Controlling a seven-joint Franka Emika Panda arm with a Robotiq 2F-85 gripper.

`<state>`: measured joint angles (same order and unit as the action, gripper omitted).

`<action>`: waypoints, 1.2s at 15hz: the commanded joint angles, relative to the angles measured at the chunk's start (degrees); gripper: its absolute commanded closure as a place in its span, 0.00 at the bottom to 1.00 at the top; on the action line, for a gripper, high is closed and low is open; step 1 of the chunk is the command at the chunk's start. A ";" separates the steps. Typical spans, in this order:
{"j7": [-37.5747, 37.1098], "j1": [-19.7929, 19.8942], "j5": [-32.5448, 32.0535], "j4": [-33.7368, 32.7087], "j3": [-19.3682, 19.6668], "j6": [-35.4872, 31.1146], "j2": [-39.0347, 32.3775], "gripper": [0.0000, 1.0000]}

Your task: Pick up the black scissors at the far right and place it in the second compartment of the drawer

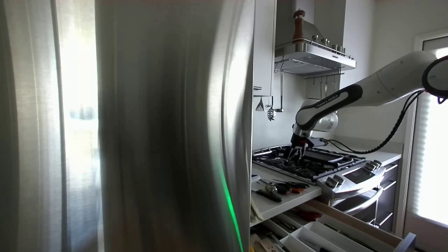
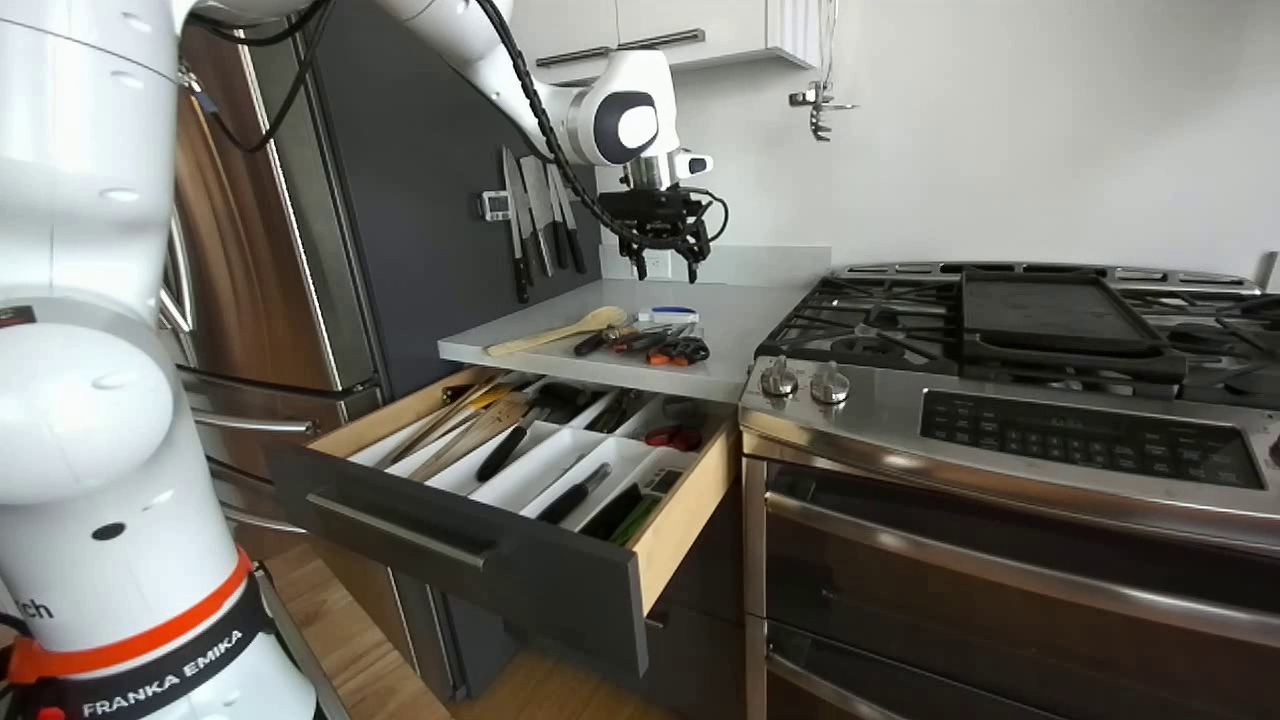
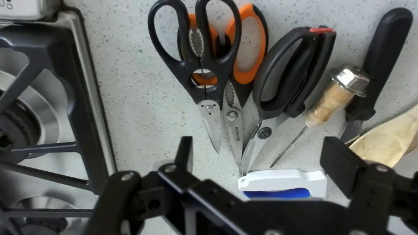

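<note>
The black scissors (image 3: pixel 187 76) lie on the counter in the wrist view, partly over orange-handled scissors (image 3: pixel 247 77). In an exterior view the black scissors (image 2: pixel 692 350) are at the right end of the tool group, near the counter's front edge. My gripper (image 3: pixel 261 156) is open and empty. It hangs above the counter in an exterior view (image 2: pixel 665 270), well clear of the tools. The drawer (image 2: pixel 450 550) is pulled out below the counter, with white compartments holding utensils. Its wooden side also shows in an exterior view (image 1: pixel 355 219).
Beside the scissors lie black-handled shears (image 3: pixel 271 94), a wood-handled pick (image 3: pixel 329 101), a black-handled tool (image 3: pixel 387 55), a wooden spoon (image 3: pixel 388 140) and a white-and-blue tool (image 3: pixel 282 179). The stove (image 2: pixel 1000 400) adjoins the counter. Knives (image 2: pixel 540 215) hang on the dark side panel.
</note>
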<state>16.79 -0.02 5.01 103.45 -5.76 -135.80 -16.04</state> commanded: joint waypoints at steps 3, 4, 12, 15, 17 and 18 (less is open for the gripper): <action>6.66 2.23 1.85 -2.77 -0.20 4.30 -3.92 0.00; 7.70 2.69 2.11 -3.17 -0.31 5.33 -4.49 0.00; 9.27 4.08 1.96 -6.16 -0.11 11.23 -8.13 0.38; 8.85 4.16 1.59 -7.14 0.06 12.69 -9.17 0.50; 8.63 4.23 1.40 -7.68 0.15 13.23 -9.80 0.55; 8.55 4.26 1.39 -7.98 0.19 13.67 -10.10 0.53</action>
<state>24.65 3.77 5.74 97.59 -5.60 -124.48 -24.45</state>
